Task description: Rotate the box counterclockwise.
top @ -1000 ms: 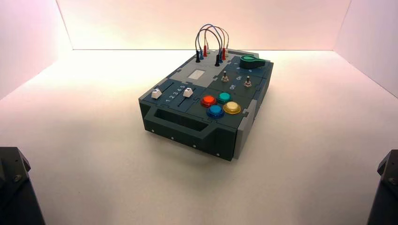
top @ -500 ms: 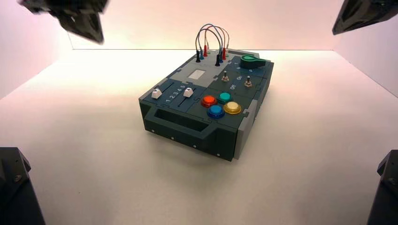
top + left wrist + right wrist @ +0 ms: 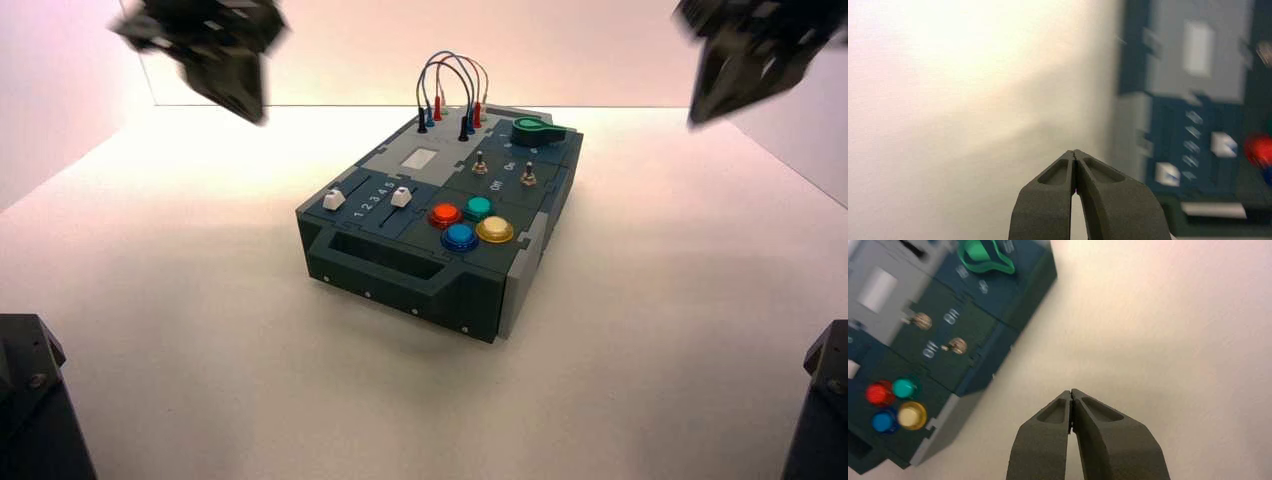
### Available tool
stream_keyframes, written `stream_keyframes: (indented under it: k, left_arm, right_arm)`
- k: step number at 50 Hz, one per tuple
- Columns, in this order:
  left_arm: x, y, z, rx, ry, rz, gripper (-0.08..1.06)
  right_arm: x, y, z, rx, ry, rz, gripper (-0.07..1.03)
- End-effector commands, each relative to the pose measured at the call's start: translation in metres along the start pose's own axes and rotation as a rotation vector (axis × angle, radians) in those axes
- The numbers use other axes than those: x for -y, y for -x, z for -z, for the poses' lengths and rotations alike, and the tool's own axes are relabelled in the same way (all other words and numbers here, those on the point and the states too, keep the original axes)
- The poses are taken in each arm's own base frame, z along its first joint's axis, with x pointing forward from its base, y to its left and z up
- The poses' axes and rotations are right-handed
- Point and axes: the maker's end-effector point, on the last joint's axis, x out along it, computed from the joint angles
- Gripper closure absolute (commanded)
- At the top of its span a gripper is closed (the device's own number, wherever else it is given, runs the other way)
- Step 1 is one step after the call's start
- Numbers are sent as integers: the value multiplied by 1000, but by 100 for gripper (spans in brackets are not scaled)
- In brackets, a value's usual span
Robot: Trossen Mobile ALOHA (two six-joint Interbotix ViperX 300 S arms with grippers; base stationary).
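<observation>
The dark teal-grey box (image 3: 440, 225) stands turned on the white table, its handle side toward me. It carries two white sliders (image 3: 366, 198), red, green, blue and yellow buttons (image 3: 470, 223), two toggle switches (image 3: 503, 170), a green knob (image 3: 535, 130) and looped wires (image 3: 450, 90). My left gripper (image 3: 250, 110) hangs high at the far left, shut and empty, well clear of the box (image 3: 1193, 100). My right gripper (image 3: 700, 115) hangs high at the far right, shut and empty, to the right of the box (image 3: 943, 340).
White walls close in the table (image 3: 200, 330) at the back and sides. Two black blocks sit at the near corners, one on the left (image 3: 30, 400) and one on the right (image 3: 820, 400). Bare table lies on both sides of the box.
Both grippers have come down and inward from the top corners of the high view; nearly two seconds ago neither was in view. The box has not moved.
</observation>
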Motion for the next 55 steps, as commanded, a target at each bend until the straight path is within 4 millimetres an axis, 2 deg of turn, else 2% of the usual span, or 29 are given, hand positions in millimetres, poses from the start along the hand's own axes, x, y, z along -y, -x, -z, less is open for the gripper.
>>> stream_keyframes:
  k: [1, 6, 9, 18, 25, 41, 55]
  left_arm:
    - [23, -10, -8, -13, -79, 24, 101]
    - [30, -19, -8, -38, -103, 32, 101]
    - [31, -34, -4, -92, -115, 33, 101]
    - [25, -38, -1, -104, -133, 16, 101]
    - [25, -40, 0, -112, -136, 16, 101]
    - [25, -43, 7, -147, -141, 19, 101]
    - [25, -47, 14, -172, -137, 22, 101]
  right_arm:
    - [-3, -7, -20, -28, -4, -6, 99]
    - [-5, -13, -25, -50, -9, -12, 99]
    - [-7, -17, -38, -57, -7, -17, 99]
    - [-9, -22, -55, -56, 0, -18, 99]
    - [-8, -30, -58, -73, 0, -15, 99]
    - [-7, -65, -58, -160, -6, -9, 99]
    - [-8, -90, -69, -202, -8, -7, 99]
